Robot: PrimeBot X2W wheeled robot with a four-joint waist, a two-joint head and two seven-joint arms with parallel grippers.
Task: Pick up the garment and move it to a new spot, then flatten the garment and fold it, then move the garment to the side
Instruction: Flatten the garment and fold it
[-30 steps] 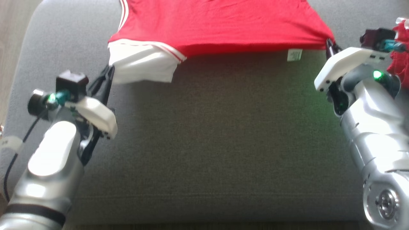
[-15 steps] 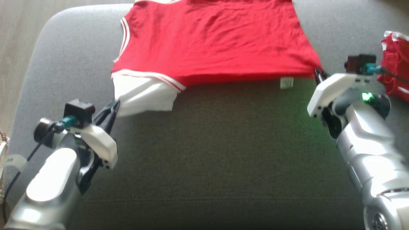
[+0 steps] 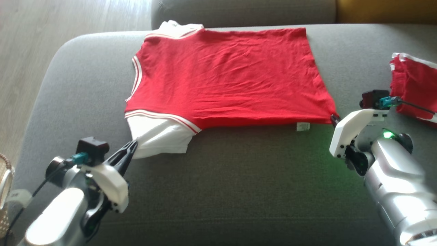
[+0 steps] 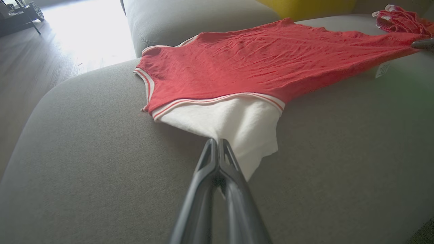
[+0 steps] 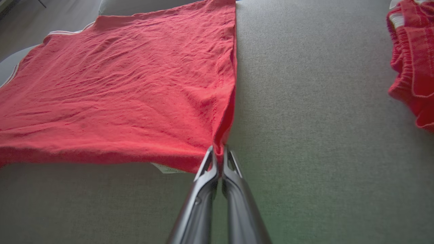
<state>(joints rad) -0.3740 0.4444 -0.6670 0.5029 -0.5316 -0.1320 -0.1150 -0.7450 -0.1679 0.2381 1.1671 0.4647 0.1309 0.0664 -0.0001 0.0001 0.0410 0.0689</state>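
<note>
The garment is a red shirt with white sleeves and striped trim, spread across the grey sofa cushion. My left gripper is shut on the tip of its near white sleeve, low on the cushion. In the left wrist view the left gripper pinches that sleeve's point. My right gripper is shut on the red hem corner at the garment's near right. The right wrist view has the right gripper clamped on that corner of the garment, the cloth pulled taut.
A second red garment lies bunched at the cushion's right edge. The sofa back runs along the far side. Wooden floor lies off the rounded left end. The near half of the cushion is bare.
The head camera has tilted up, so the whole garment and the sofa back have come into view. Both grippers keep their hold on the sleeve and the hem corner.
</note>
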